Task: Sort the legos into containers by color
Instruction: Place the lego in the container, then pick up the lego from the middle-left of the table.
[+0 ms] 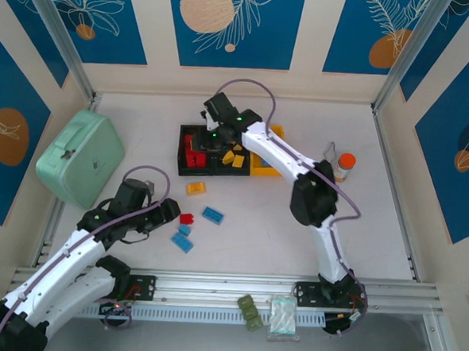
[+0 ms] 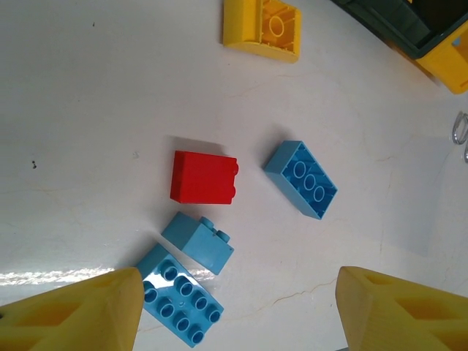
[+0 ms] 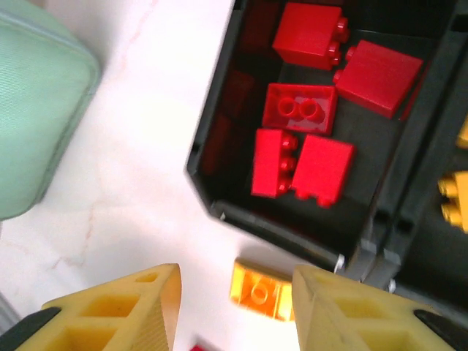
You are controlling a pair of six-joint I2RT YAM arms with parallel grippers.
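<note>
The containers [image 1: 189, 169] stand in a row at mid-table: a black bin [image 3: 219, 146] holding several red legos [image 3: 301, 110], a second black bin with yellow legos [image 3: 453, 199], and a yellow bin [image 1: 260, 166]. My right gripper [image 1: 211, 138] hovers over the red bin, open and empty [image 3: 234, 307]. Far below it a yellow lego [image 3: 262, 291] lies on the table. My left gripper [image 2: 238, 307] is open above loose bricks: a red lego [image 2: 205, 178], a long blue one [image 2: 300, 179], a small blue one [image 2: 197, 243] and a wide blue one [image 2: 179, 294] by its left finger. Another view of the yellow lego [image 2: 262, 29] lies farther off.
A mint-green case [image 1: 80, 156] sits at the left. An orange-capped bottle [image 1: 345, 165] stands right of the bins. An olive block [image 1: 250, 312] and a clear bag [image 1: 283, 316] rest on the front rail. Walls close in the table.
</note>
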